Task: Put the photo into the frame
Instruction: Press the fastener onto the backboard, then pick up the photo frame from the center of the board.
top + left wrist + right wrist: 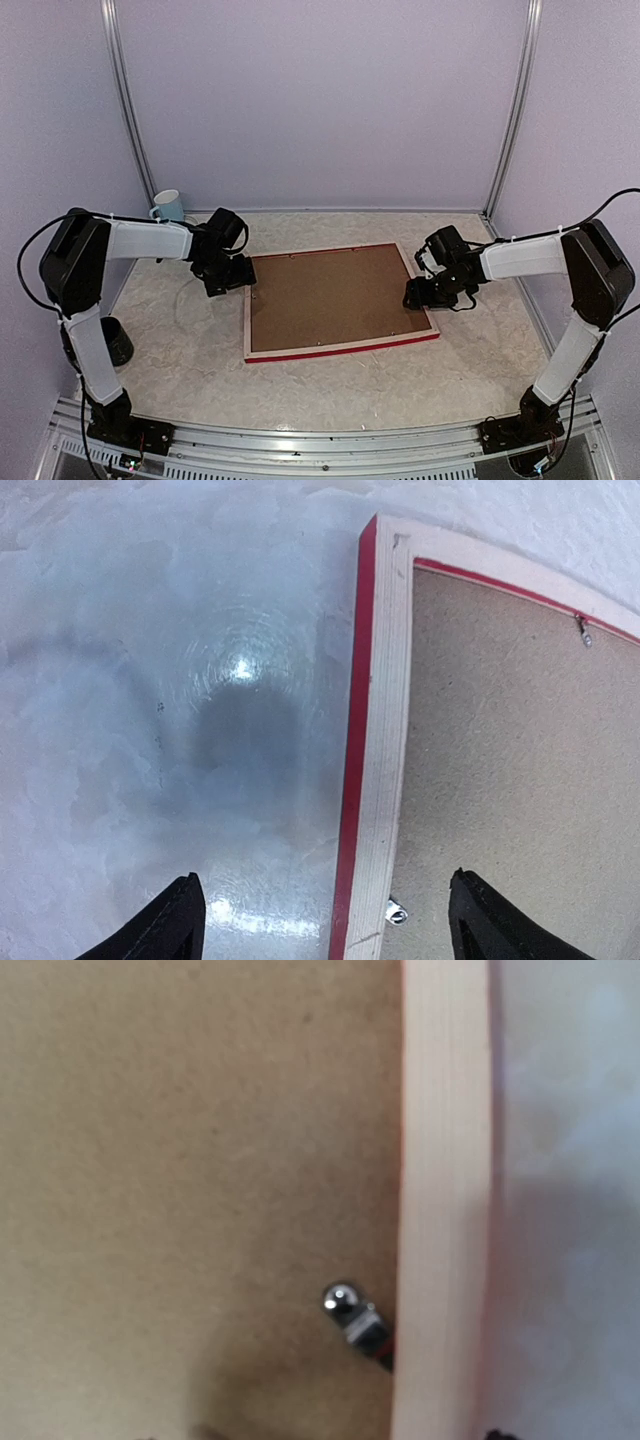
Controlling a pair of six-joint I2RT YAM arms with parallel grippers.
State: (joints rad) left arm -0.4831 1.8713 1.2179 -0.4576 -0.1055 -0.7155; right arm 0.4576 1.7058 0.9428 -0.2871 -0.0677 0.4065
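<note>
Well, the frame (340,351) lies flat in the middle of the desk (400,395), pale wood back upward, its red outer edge showing along the 6 o'clock side. It sits slightly askew, the right end turned a little toward 12 o'clock. A brown backing board (335,295) fills the opening inside the bars.

The left arm (150,240) reaches in from 9 o'clock and hangs over the frame's 10 o'clock corner. From its wrist camera the left jaws are spread wide: one black fingertip (180,925) hangs over the bare desk and the other over the board, with the frame's left bar (380,730) between them. They grip nothing. A small metal clip (397,912) sits at the inner edge of that bar.

The right arm (520,258) comes in from 3 o'clock, its head low over the frame's right bar (440,1210). Its wrist view is pressed close to the wood and another clip (350,1310), and the right jaws are partly open.

A pale blue mug (168,205) stands in the far corner at 10 o'clock, well apart from the frame. A dark mug (115,340) stands at 8 o'clock beside the left arm.
</note>
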